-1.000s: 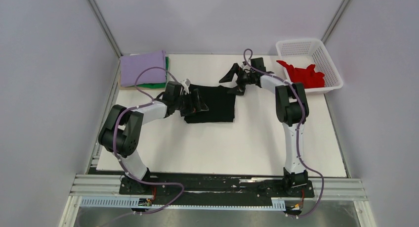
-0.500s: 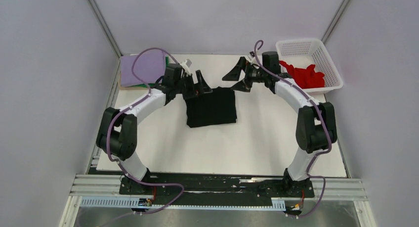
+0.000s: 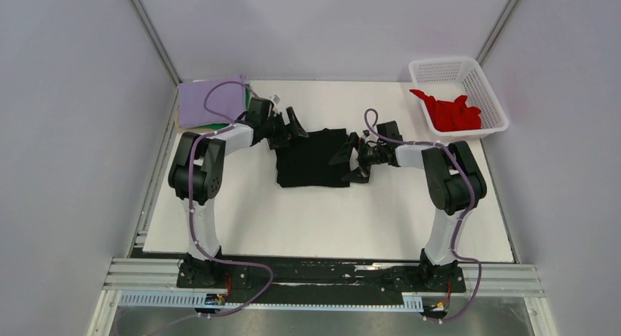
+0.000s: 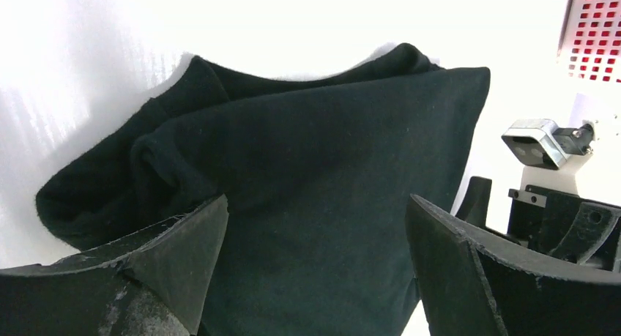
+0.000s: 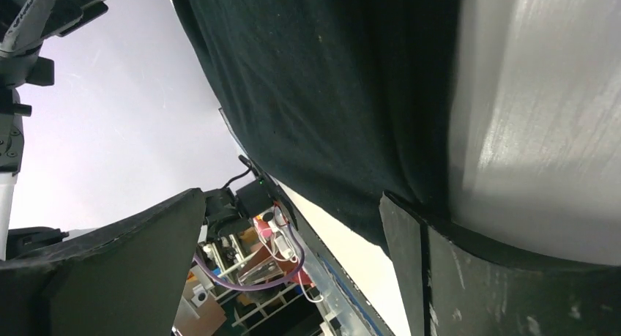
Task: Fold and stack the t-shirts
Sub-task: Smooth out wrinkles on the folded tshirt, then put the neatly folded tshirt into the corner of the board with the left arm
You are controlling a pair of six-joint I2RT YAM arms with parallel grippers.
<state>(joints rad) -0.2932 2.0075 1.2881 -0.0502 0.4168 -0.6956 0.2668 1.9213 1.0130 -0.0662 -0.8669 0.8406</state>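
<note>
Lying folded into a rough rectangle near the middle of the white desk [image 3: 329, 219], the black t-shirt [image 3: 313, 158] sits between the two arms. The left jaws are spread wide and hold nothing. They are at the shirt's far left corner, and the left wrist view shows the dark cloth [image 4: 315, 175] filling the gap between the two fingers, its folded layers bunched on the left. Whether those fingers touch the cloth cannot be told.

The right jaws are also wide open and empty, at the shirt's right edge. From the right wrist, one finger [image 5: 469, 277] sits right at the hem of the black cloth [image 5: 329, 94] against the desk, and the other stands apart from it.

At the far left corner of the desk a folded lilac t-shirt [image 3: 209, 102] lies on top of a green t-shirt [image 3: 249, 96], of which only a sliver shows. A crumpled red t-shirt [image 3: 454, 110] lies inside the white lattice basket [image 3: 439, 61] at the far right.
</note>
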